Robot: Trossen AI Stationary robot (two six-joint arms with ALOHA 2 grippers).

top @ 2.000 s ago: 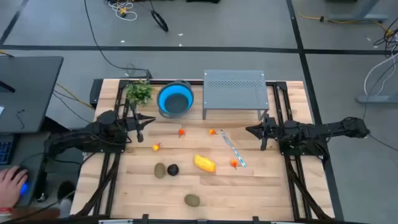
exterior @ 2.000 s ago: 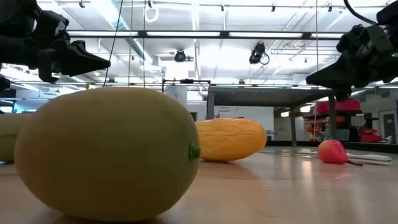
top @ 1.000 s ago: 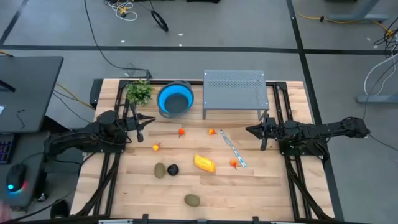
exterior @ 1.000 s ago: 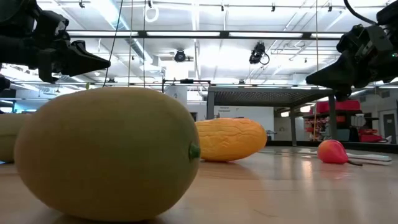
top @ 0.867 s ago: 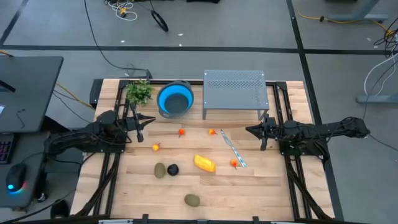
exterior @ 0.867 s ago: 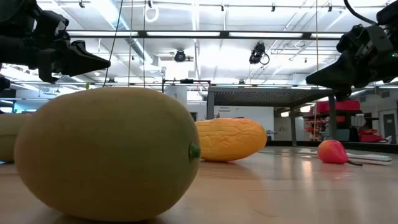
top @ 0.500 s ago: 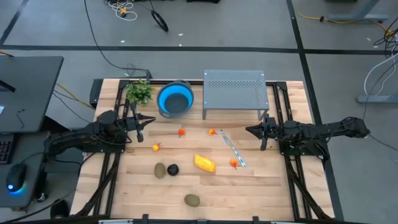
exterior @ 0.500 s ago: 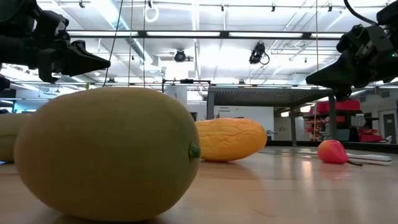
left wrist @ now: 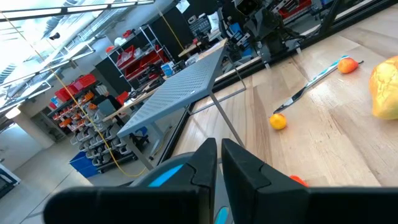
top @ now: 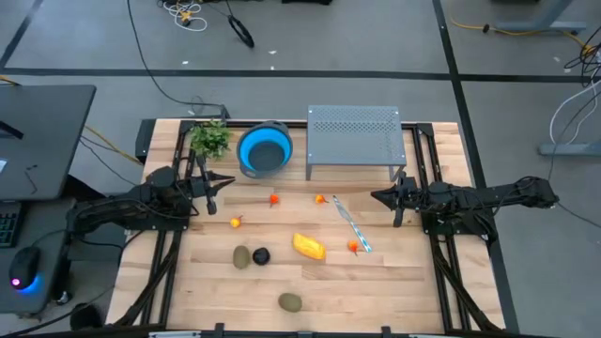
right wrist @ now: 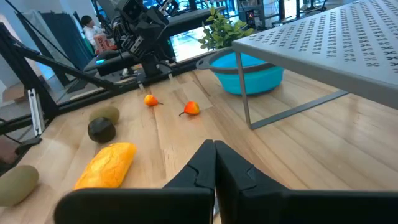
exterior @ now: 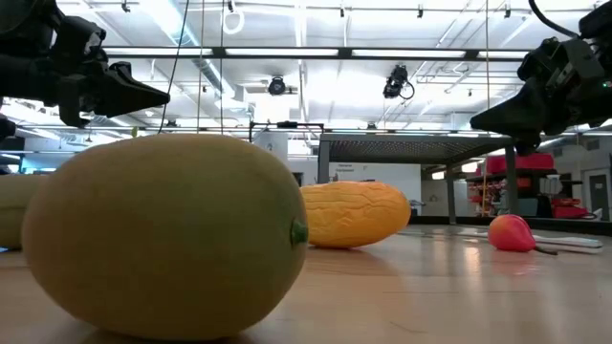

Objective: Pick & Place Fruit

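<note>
Comparing this moment with the earlier views, no movement of either arm or of any fruit is found; only a person's hand by the desk has gone. The left gripper (top: 229, 179) is held above the table's left side with its dark fingers nearly closed on nothing, and the right gripper (top: 377, 196) hangs opposite, clenched empty. The elongated yellow-orange toy fruit (top: 309, 246) lies mid-table, near the blackish round fruit (top: 261, 255) and the olive-green oval fruit (top: 241, 256). The collapsible blue bowl (top: 264, 149) stands at the back. The task is judged not yet begun.
</note>
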